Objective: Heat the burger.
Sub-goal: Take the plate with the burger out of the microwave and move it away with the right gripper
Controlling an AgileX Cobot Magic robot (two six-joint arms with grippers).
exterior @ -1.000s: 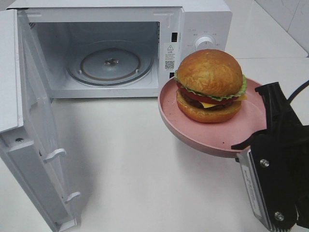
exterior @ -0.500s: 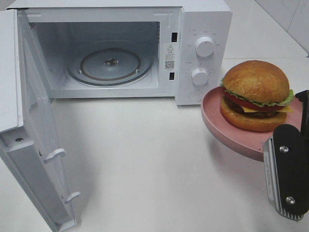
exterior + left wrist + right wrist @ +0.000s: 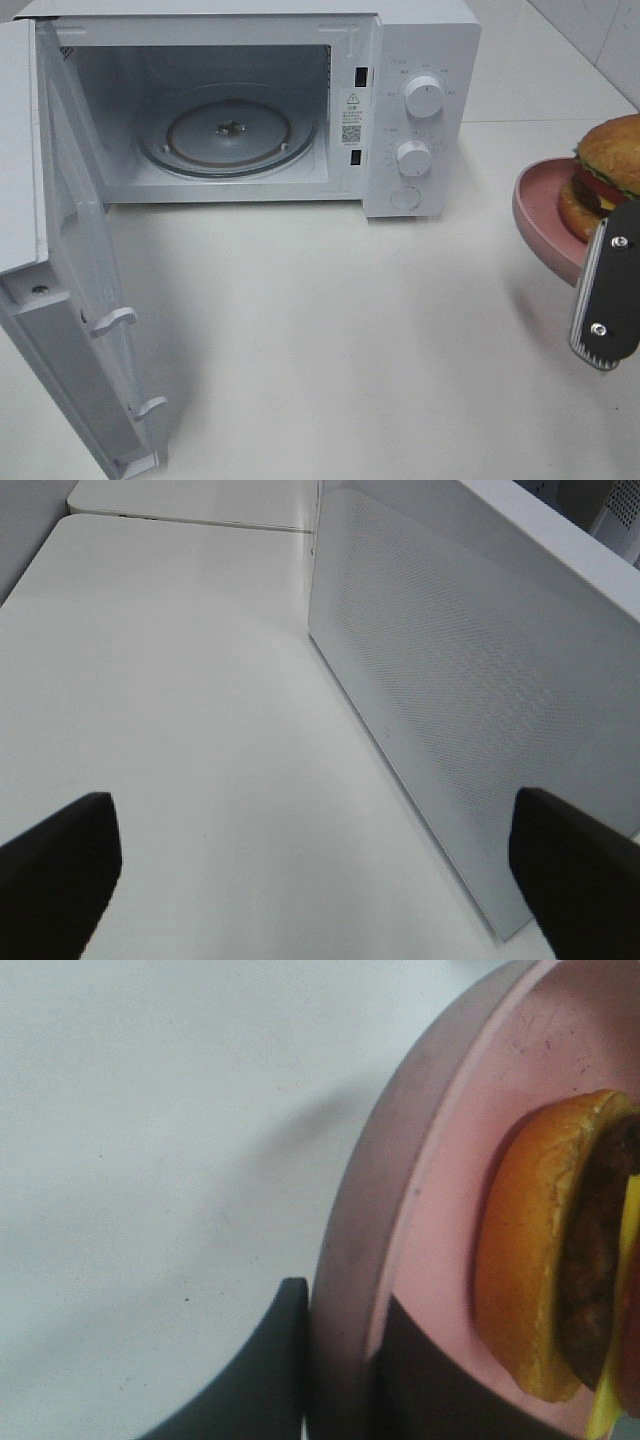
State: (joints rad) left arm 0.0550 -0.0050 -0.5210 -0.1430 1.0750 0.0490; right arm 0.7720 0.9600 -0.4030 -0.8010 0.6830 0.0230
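The burger point(image 3: 612, 165), with a golden bun, lettuce, tomato and dark patty, sits on a round pink plate point(image 3: 540, 215) at the far right edge of the exterior view, partly cut off. My right gripper point(image 3: 598, 262) is shut on the plate's near rim and holds it above the table. In the right wrist view the fingers point(image 3: 270, 1380) pinch the plate rim point(image 3: 350, 1260), with the burger point(image 3: 545, 1260) beside them. The white microwave point(image 3: 420, 110) stands open with its glass turntable point(image 3: 228, 135) bare. My left gripper point(image 3: 310, 880) is open and empty beside the microwave door point(image 3: 450, 700).
The microwave door point(image 3: 60, 260) swings out to the left front. Two round knobs point(image 3: 422, 97) are on the microwave's right panel. White tabletop point(image 3: 330, 330) stretches between the microwave and the plate. A tiled wall point(image 3: 600, 30) is at the back right.
My right gripper has carried the plate and burger to the right, from in front of the microwave's control panel to the right edge of the view. The microwave has not changed.
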